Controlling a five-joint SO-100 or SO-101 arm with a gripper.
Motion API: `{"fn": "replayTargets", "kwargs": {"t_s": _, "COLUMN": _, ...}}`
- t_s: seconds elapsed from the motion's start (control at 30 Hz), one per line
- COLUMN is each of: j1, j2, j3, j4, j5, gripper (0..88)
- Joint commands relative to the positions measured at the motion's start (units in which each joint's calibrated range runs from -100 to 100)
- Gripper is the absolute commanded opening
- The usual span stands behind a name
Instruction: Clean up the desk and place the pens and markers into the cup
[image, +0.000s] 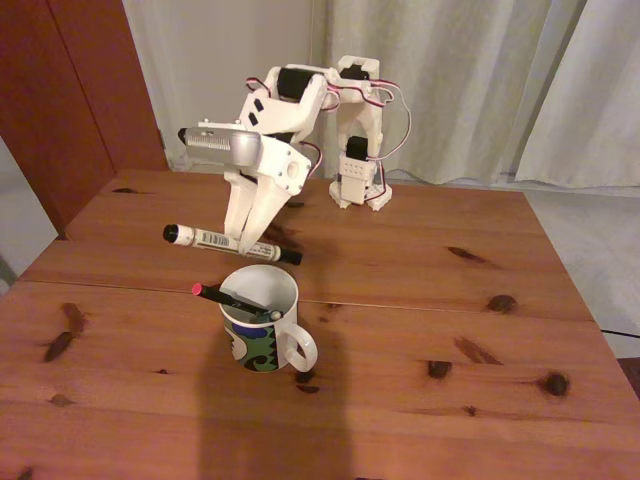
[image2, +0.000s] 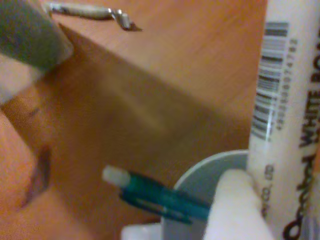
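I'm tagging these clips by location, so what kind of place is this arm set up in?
Most likely a room in a home, not a lab. The arm stands on a knotty pine desk, pale curtains hang to the floor behind it, and a patterned ceramic cup holds the pens.

The arm (image: 290, 130) was white printed plastic with black servo blocks at its joints. Red, white and black cables looped near its base (image: 360, 185). Its hand (image: 248, 243) had tapering white fingers.

pale curtains (image: 480, 80) behind, dark wooden door (image: 60, 90) left, grey floor (image: 590, 240) right, dim warm light.
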Motion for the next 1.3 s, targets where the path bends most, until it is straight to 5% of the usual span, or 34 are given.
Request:
{"fn": "replayTargets", "kwargs": {"t_s": 0.0, "j1": -0.1, "j2": 0.1, "j3": -4.8, "j4": 0.1, "j5": 1.2, "gripper": 0.6}}
{"fn": "replayTargets", "kwargs": {"t_s": 0.3, "j1": 0.2, "j2": 1.2, "j3": 1.2, "j4": -22.3, "j5": -2.1, "gripper": 0.5}}
{"fn": "replayTargets", "kwargs": {"t_s": 0.77, "j1": -0.5, "j2": -0.4, "j3": 16.2, "j4": -41.2, "j5": -3.9, "gripper": 0.5}}
{"fn": "replayTargets", "kwargs": {"t_s": 1.27, "j1": -1.5, "j2": -7.6, "j3": 25.4, "j4": -44.2, "j5": -3.9, "gripper": 0.5}}
